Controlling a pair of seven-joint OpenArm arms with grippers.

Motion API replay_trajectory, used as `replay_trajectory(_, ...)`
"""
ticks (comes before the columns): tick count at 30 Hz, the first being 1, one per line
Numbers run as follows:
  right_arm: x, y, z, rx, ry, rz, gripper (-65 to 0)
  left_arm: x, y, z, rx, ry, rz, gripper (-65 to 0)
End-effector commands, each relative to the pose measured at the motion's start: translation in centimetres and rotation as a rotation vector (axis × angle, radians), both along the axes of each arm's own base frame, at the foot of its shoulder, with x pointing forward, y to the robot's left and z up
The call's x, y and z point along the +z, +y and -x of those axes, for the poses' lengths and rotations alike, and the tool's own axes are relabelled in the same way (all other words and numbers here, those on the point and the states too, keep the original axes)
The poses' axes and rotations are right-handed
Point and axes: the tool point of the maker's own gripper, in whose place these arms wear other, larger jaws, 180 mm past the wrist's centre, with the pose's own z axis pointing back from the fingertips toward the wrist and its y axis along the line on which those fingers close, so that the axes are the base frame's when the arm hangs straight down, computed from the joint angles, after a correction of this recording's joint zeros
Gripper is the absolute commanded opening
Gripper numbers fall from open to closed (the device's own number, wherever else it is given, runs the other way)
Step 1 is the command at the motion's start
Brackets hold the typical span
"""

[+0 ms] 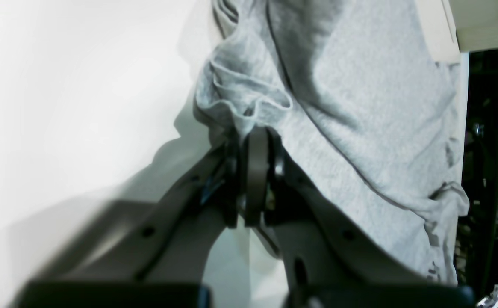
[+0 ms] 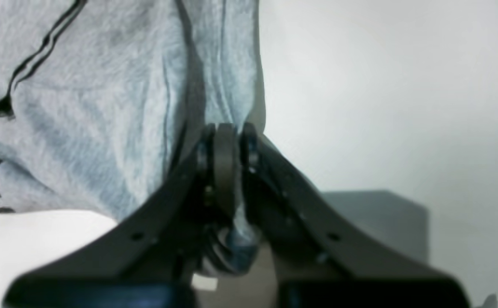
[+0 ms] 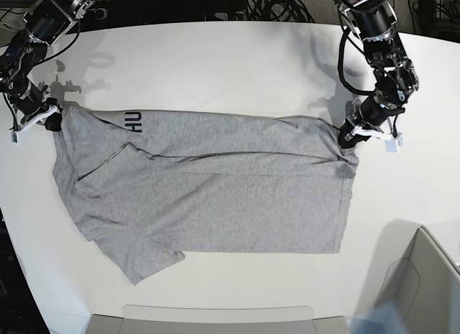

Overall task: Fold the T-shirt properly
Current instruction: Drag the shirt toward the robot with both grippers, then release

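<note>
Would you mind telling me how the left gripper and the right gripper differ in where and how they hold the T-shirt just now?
The left gripper pinches the T-shirt at its plain hem-side corner; the right gripper pinches the far corner by the black lettering. In the wrist views, cloth bunches in ruffled folds at the left gripper, but runs in straight pleats at the right gripper. Both are shut on fabric along the same far edge.

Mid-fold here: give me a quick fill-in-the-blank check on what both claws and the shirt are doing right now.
1. Both claws are shut on the ____.
2. The left claw pinches the T-shirt at a corner, and the right claw pinches the ____ end.
3. The lettering showing on the cloth is ____ in colour.
4. The shirt lies on a ____ table.

Missing words: T-shirt; opposite; black; white
</note>
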Motion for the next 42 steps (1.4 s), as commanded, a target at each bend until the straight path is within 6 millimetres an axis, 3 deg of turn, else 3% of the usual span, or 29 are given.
replay_trajectory(1, -0.4, -0.7, 0.8, 0.026, 0.068, 0.048, -65.0, -1.2, 0.8, 1.5, -0.012, 0.084, -0.043, -65.0)
replay_trajectory(6, -0.5, -1.0, 1.3, 0.029, 0.088, 0.067, -65.0, -1.6, 3.0, 3.4, -0.013, 0.122, -0.087, -65.0)
replay_trajectory(17, -0.5, -2.6, 4.0, 0.04, 0.14, 0.136, -65.0, 0.0, 3.7, 5.6, -0.043, 0.105, -0.171, -65.0)
replay_trajectory(21, -0.2, -2.1, 5.1, 0.087, 0.161, 0.189, -65.0, 0.3, 3.9, 6.7, -0.055, 0.11, -0.198, -65.0)
replay_trajectory(26, -0.3, -0.5, 7.3, 0.149, 0.188, 0.235, -65.0, 0.3, 4.0, 9.3, -0.074, 0.14, -0.23, -65.0)
replay_trajectory(30, -0.2, 0.2, 9.1, 0.178, 0.209, 0.266, -65.0, 0.5, 5.8, 12.7, -0.039, 0.195, -0.259, -65.0)
replay_trajectory(35, 0.0, 1.1, 10.9, 0.202, 0.226, 0.291, -65.0, 1.1, 7.3, 15.7, -0.028, 0.269, -0.271, -65.0)
replay_trajectory(42, -0.5, 1.0, 13.2, 0.214, 0.276, 0.298, -65.0, 1.4, 7.8, 18.2, -0.037, 0.315, -0.299, -65.0)
